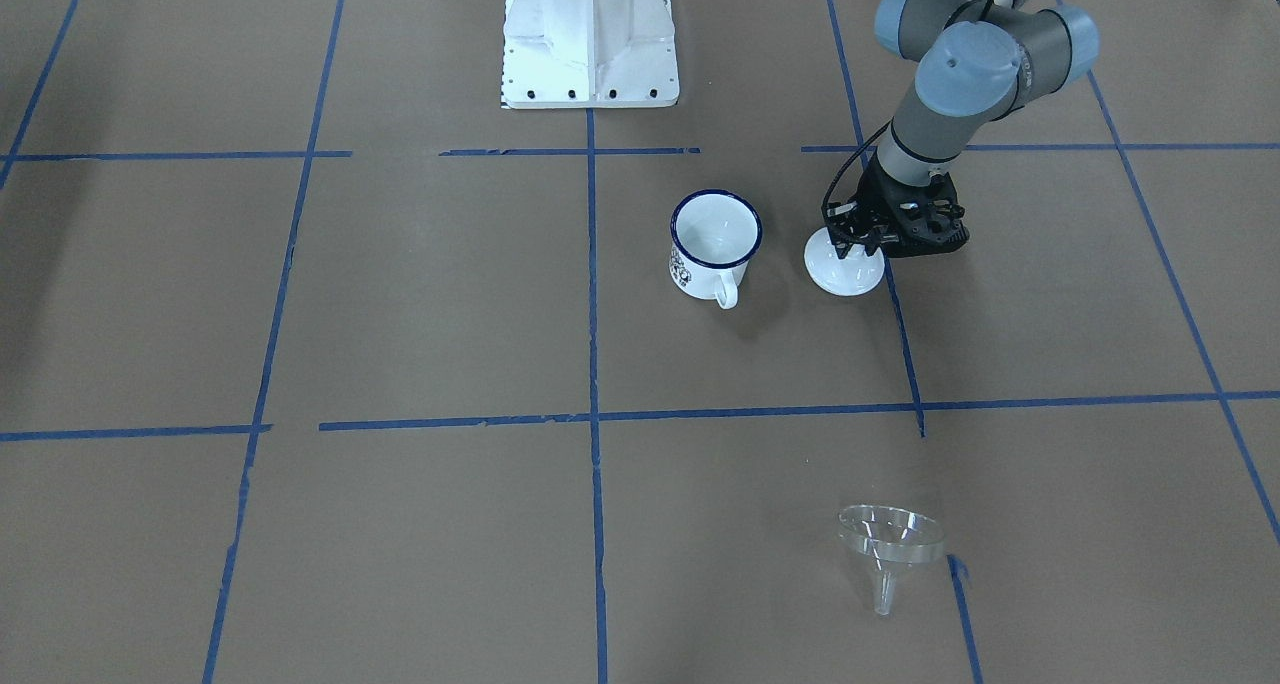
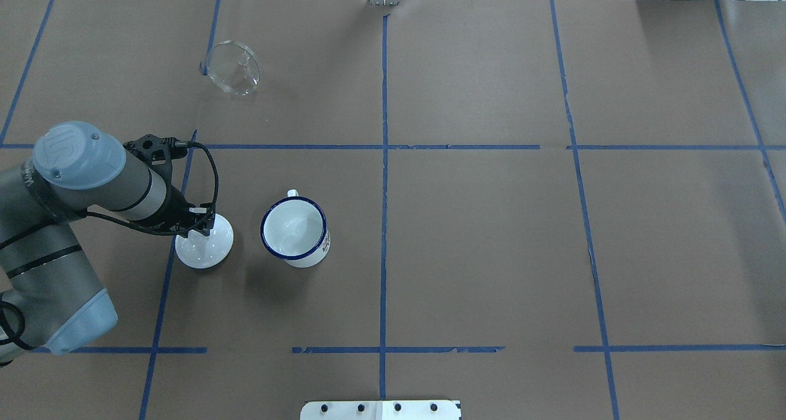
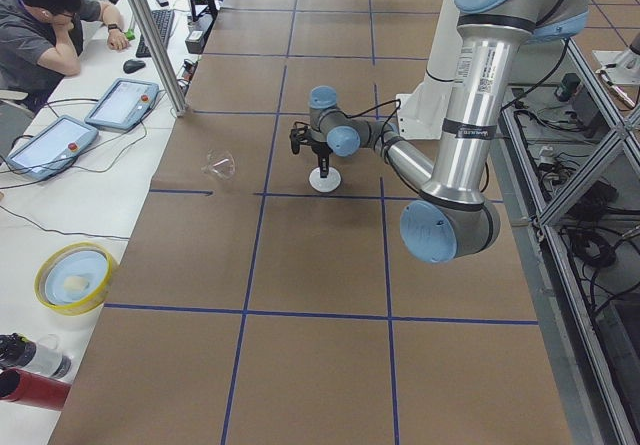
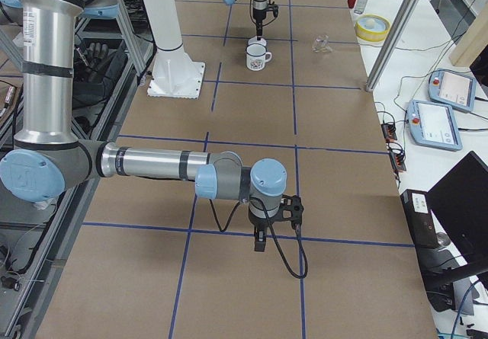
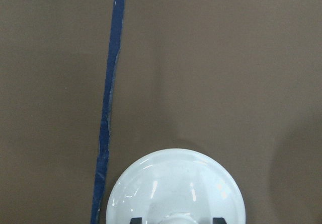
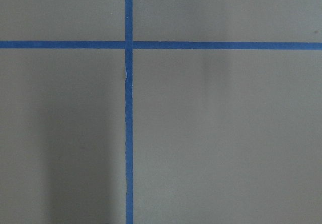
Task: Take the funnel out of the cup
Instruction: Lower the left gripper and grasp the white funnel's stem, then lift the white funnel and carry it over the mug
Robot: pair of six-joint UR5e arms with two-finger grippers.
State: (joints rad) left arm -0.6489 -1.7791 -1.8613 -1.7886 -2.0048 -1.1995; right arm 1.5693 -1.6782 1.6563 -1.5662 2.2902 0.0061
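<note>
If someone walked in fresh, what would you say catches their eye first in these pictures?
Probably the left gripper, down over a white lid with its fingers on either side of the knob. It is right beside the cup, which stands empty. Next comes the clear funnel, lying on its side well away from the cup, toward the operators' side.

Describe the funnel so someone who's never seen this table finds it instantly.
On the brown table taped into blue squares, look to the far row on the robot's left side. The funnel lies there alone, tipped over; unlike the white mug and white lid, it is see-through.
</note>
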